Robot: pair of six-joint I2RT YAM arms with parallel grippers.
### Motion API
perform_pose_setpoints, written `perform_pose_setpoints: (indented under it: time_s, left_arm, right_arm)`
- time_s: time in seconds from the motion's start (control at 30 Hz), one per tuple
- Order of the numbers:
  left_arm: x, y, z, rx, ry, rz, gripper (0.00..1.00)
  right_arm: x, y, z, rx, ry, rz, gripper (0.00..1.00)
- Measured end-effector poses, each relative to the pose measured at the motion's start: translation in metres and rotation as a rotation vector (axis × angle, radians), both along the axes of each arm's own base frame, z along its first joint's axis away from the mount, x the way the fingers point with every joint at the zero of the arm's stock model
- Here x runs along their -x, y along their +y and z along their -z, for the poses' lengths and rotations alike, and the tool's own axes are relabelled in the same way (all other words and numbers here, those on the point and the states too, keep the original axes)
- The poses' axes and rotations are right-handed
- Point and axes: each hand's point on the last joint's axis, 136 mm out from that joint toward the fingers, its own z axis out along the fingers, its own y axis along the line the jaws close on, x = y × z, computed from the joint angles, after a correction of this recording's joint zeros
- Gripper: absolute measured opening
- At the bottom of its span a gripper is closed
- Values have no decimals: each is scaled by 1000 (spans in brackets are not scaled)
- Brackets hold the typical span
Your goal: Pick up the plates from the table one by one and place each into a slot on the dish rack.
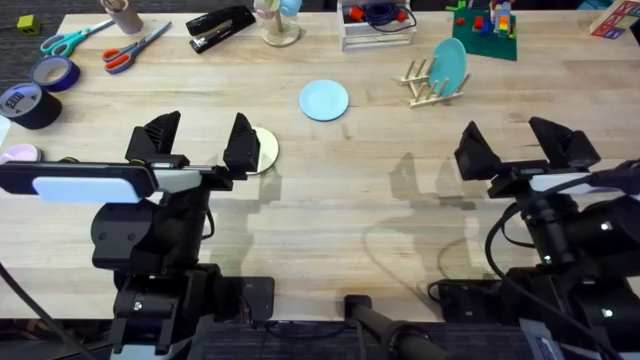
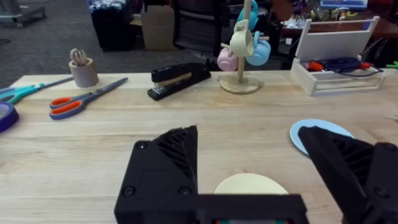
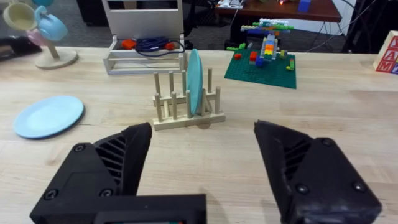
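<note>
The table [image 1: 330, 170] is a broad top of pale wooden planks with visible grain, and beyond its far edge the wrist views show dark grey carpet, a black chair base and dark furniture. Along the far side stand a black stapler [image 1: 220, 27], two pairs of scissors with orange [image 1: 135, 46] and teal [image 1: 72, 38] handles, a wooden mug tree [image 2: 241, 50] hung with pink, cream and blue cups, a white tray [image 3: 144, 46] holding cables, and a green building-brick baseplate [image 3: 264, 65] carrying coloured bricks. Dark tape rolls [image 1: 35, 90] sit at the left edge; the print on one is too small to read. A letter block [image 3: 388, 55] at the right edge bears red characters that cannot be made out for sure. The dish rack [image 1: 432, 85] stands near the far right of the table, and a teal plate [image 1: 450, 62] is set upright on edge between its pegs. The light blue plate [image 1: 325, 100] lies flat on the bare wood, to the left of the rack and apart from it. The cream-yellow plate [image 1: 264, 150] lies flat nearer the arms, just beside the right finger of the left end effector [image 1: 197, 140], whose fingers are spread wide and hold nothing. The right end effector [image 1: 525, 145] hangs over bare table near the rack's side, its fingers likewise spread apart and empty.
</note>
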Motion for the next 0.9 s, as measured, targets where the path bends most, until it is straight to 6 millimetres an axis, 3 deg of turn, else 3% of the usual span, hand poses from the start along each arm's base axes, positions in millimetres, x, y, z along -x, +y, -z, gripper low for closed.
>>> perform_pose_setpoints:
  time_s: [0.53, 0.77, 0.9]
  left_arm:
    - [0, 0, 6, -6, 27, 0, 993]
    - [7, 0, 15, -10, 131, 0, 993]
    - [21, 0, -14, -10, 143, 1, 992]
  right_arm:
    - [0, 0, 0, 0, 1, 0, 994]
    - [3, 0, 0, 3, 28, -1, 995]
    - [12, 0, -14, 5, 68, -1, 993]
